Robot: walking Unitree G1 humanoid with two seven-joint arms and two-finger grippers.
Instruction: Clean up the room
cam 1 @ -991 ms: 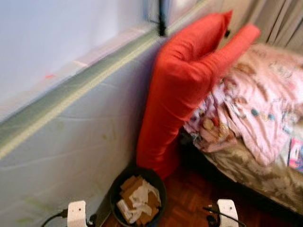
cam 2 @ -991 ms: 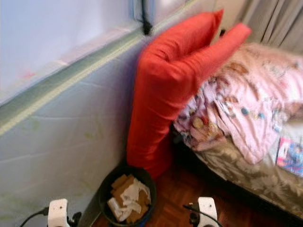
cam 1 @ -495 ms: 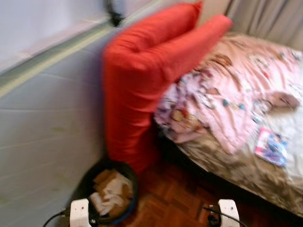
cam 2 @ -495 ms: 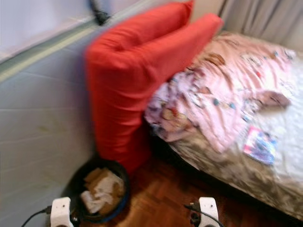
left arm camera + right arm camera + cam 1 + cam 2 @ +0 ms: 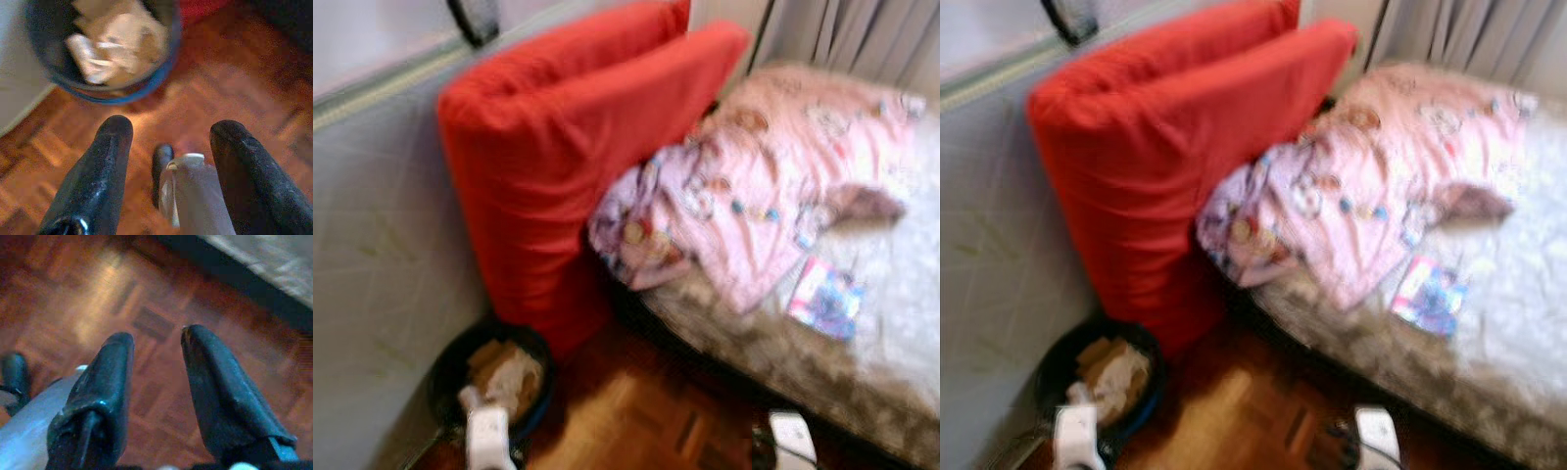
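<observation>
A big red cushion (image 5: pixel 558 147) leans between the pale wall and the bed. A crumpled pink patterned blanket (image 5: pixel 773 186) lies on the bed, with a small colourful booklet (image 5: pixel 824 298) beside it on the sheet. A dark round bin (image 5: pixel 489 377) full of brown and white paper waste stands on the floor below the cushion; the bin (image 5: pixel 105 44) also appears in the left wrist view. My left gripper (image 5: pixel 168 132) hangs open over the wood floor near the bin. My right gripper (image 5: pixel 156 355) hangs open above bare parquet by the bed's edge.
The bed (image 5: pixel 862 392) fills the right side, its dark base edging the parquet floor (image 5: pixel 636 411). Grey curtains (image 5: pixel 852 34) hang behind it. A pale wall (image 5: pixel 372 245) closes the left side. My white wrist housings (image 5: pixel 489 436) show at the bottom edge.
The whole view has swung to the right: cushion, bin and wall slid left, and more of the bed with the booklet came into sight. Both arms still hang low.
</observation>
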